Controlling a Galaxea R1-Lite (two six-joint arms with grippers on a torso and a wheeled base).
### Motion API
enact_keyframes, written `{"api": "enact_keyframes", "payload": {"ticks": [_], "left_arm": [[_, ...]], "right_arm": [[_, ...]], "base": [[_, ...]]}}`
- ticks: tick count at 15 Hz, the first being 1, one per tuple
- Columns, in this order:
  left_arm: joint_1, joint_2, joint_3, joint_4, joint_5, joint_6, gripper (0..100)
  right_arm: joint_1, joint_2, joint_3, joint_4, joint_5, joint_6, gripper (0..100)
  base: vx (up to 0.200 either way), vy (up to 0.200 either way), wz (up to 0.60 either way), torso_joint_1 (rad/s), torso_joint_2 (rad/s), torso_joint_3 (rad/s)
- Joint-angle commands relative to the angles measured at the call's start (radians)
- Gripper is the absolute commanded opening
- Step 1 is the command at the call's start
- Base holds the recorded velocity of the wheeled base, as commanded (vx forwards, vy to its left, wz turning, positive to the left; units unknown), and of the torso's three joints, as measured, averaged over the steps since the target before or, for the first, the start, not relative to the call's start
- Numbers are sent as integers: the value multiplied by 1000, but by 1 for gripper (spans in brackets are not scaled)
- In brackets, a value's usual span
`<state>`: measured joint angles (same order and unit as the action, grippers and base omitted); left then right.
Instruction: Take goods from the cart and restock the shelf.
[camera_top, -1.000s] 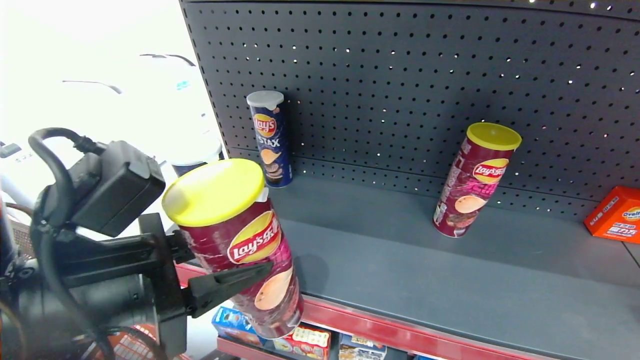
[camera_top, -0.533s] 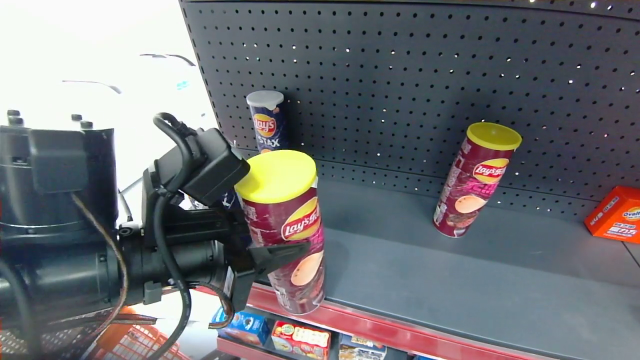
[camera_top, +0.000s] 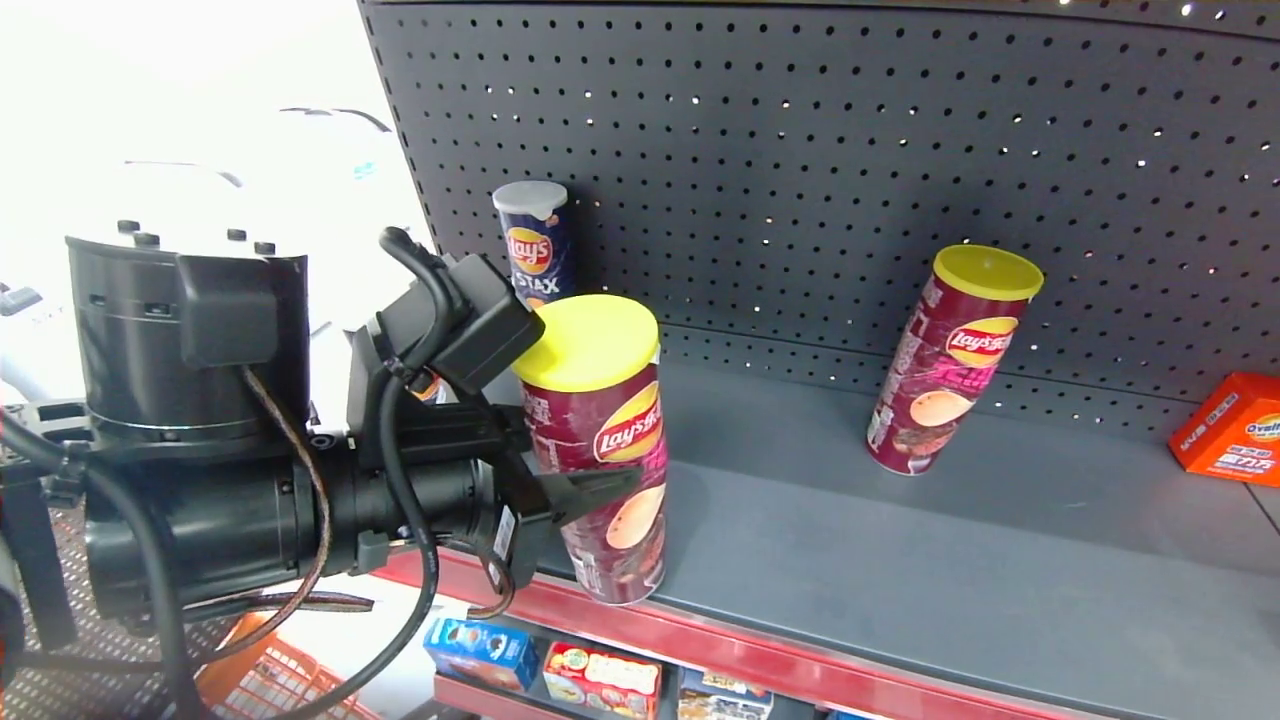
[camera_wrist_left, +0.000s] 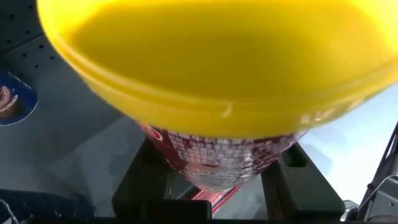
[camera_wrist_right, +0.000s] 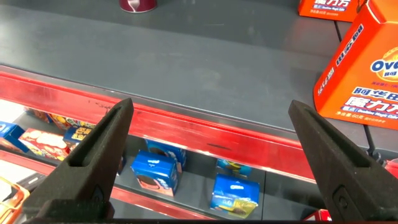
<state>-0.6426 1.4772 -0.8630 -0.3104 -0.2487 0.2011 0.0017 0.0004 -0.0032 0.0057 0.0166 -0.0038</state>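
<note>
Two black, wedge-shaped plastic fingers of the left gripper are clamped on the can, a tall maroon tube with a glossy printed skin and a smooth yellow lid. We see the can held upright, its base at the front of the shelf, just above the red lip; we cannot tell whether it touches the deck. Below and to the left sits the cart, an orange-red mesh basket.

From the left wrist view we get the lid filling the top of the can, with the tube narrowing down between the left gripper fingers, one pressed on each side, a grip the head view half hides.

In the right wrist view, the right gripper has its matte, ridged fingers spread wide with nothing between them, hanging over the red lip of the shelf. Small blue and coloured boxes line the level beneath, and an orange box stands at the side.

Farther back on the flat grey deck, a second maroon can stands near the perforated metal pegboard, well apart from the held one. A blue can with a grey lid stands against the pegboard at the left end, and the orange box sits at the far right.
</note>
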Motion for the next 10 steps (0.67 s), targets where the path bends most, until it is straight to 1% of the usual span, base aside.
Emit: {"api": "enact_keyframes", "payload": {"ticks": [1,2,4,9,10], "left_arm": [[1,3,-2,-1,-1,0,0],[3,5,-4,-1,-3,0,0],[17,8,-11,-4,-3,0,0],[23,8,-13,-4,-4,0,0],[23,8,-13,-4,-4,0,0]], "right_arm": [[0,0,0,0,0,-1,100],[0,0,0,0,2,-1,100],[0,0,0,0,2,-1,100],[0,0,0,0,0,-1,100],[0,0,0,0,2,-1,100]], "base": [[0,0,0,0,0,0],[0,0,0,0,0,0],[0,0,-600,-5,2,5],[0,0,-600,1,0,0],[0,0,0,0,0,0]]}}
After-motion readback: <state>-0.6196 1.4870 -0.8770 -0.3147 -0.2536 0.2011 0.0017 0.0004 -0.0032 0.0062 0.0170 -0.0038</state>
